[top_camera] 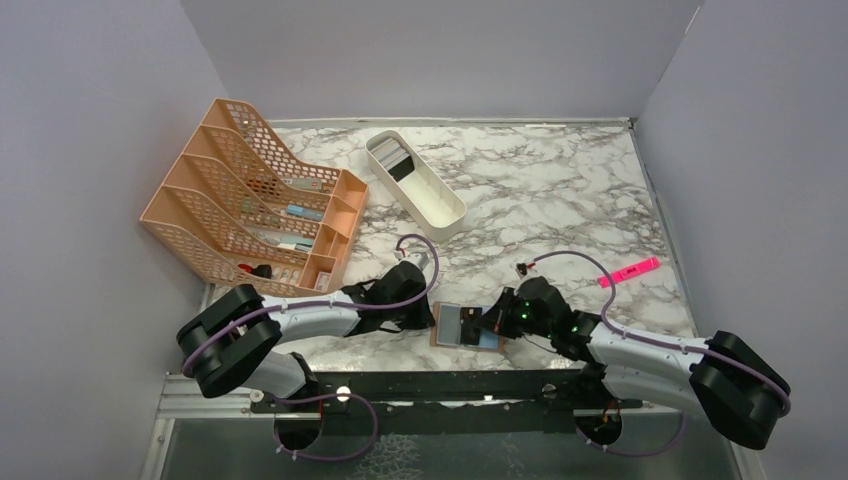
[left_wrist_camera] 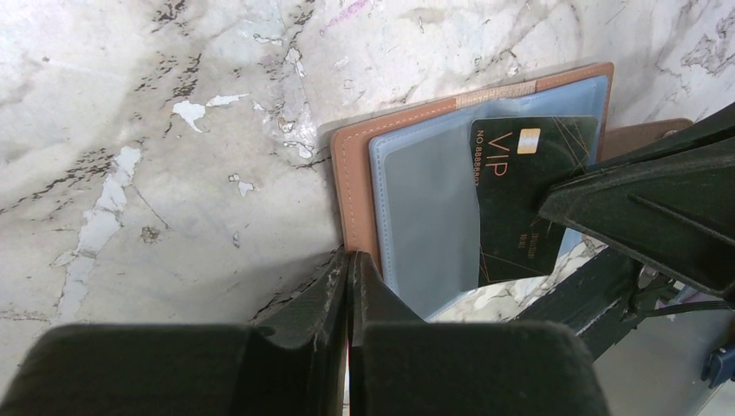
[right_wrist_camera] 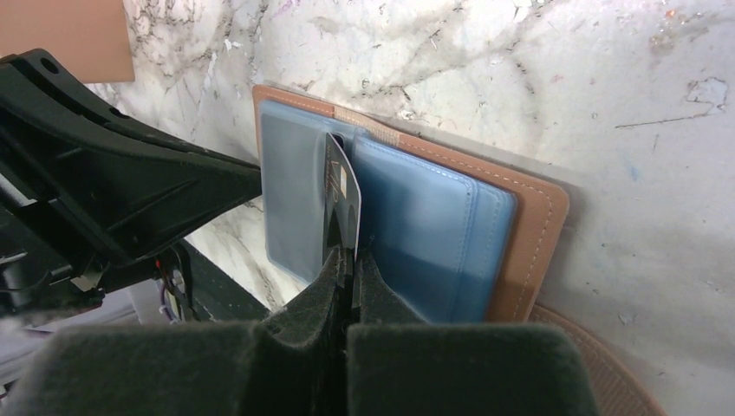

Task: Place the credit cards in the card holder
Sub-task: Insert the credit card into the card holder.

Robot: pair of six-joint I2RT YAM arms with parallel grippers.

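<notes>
The tan card holder lies open on the marble at the near table edge, with its clear sleeves up. It shows in the left wrist view and the right wrist view. My right gripper is shut on a black VIP credit card, seen edge-on in the right wrist view, with its far end in a sleeve at the fold. My left gripper is shut, its tips against the holder's tan left edge. More cards lie in the white tray.
The white oblong tray stands at the back centre. An orange mesh file rack stands at the left. A pink highlighter lies at the right. The two grippers flank the holder closely, near the black front rail.
</notes>
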